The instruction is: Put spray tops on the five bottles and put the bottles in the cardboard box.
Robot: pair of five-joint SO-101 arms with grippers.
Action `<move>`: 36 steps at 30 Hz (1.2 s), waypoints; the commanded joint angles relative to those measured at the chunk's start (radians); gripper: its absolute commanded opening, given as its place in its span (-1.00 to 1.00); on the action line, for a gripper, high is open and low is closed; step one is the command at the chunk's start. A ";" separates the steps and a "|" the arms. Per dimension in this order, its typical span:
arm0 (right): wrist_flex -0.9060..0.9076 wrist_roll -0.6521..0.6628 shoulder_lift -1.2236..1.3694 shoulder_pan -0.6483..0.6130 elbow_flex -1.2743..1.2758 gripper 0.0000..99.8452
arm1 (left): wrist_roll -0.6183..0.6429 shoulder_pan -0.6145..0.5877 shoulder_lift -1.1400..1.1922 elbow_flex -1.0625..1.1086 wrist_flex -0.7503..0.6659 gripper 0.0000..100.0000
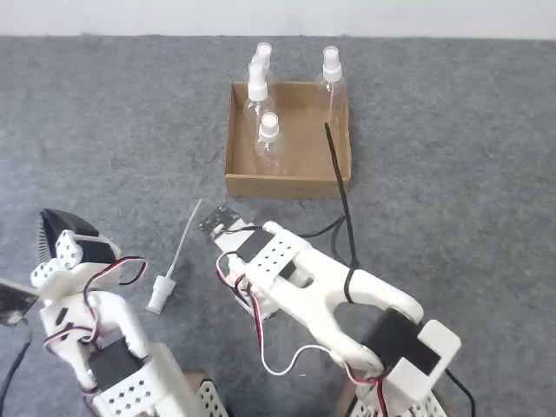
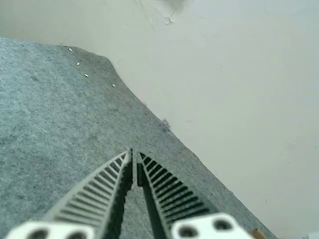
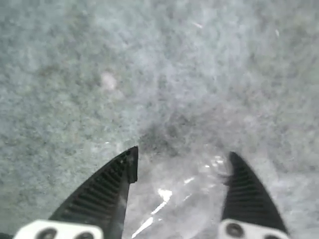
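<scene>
Bottle (image 3: 174,199), blurred, between jaws of right hand (image 3: 183,152)

A brown cardboard box (image 1: 287,185) sits on the mottled grey carpeted worktop (image 1: 452,174). At the box, four clear bottles (image 1: 269,152) wear white spray tops (image 1: 258,87). On the arms' side of the box lies a loose spray top (image 1: 162,291), white with a thin pale tube. A black cable (image 1: 340,182) crosses one wall of the box. Both arms (image 1: 321,295) are white, trailed by red, white and black wires (image 1: 258,321). The left end effector (image 2: 134,157) shows dark grey ribbed fingers (image 2: 104,189) pressed together before a cream wall (image 2: 239,74). The right end effector (image 3: 182,154) clasps a fifth bottle (image 3: 174,199), clear and glinting, between black ribbed fingers (image 3: 107,194).
</scene>
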 commanded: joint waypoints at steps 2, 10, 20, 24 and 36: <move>0.005 0.081 -0.016 0.016 -0.060 -0.72 | -0.011 0.003 -0.015 -0.010 -0.029 -0.98; -0.015 0.256 -0.015 0.015 -0.114 -0.72 | -0.011 0.003 -0.015 -0.010 -0.029 -0.98; -0.004 0.230 -0.038 0.008 -0.173 -0.72 | -0.011 0.003 -0.015 -0.010 -0.029 -0.98; 0.068 0.158 -0.122 0.007 -0.175 -0.72 | -0.011 0.003 -0.015 -0.012 -0.029 -0.98; 0.280 0.026 -0.297 0.015 -0.169 -0.72 | -0.011 0.003 -0.015 -0.012 -0.029 -0.98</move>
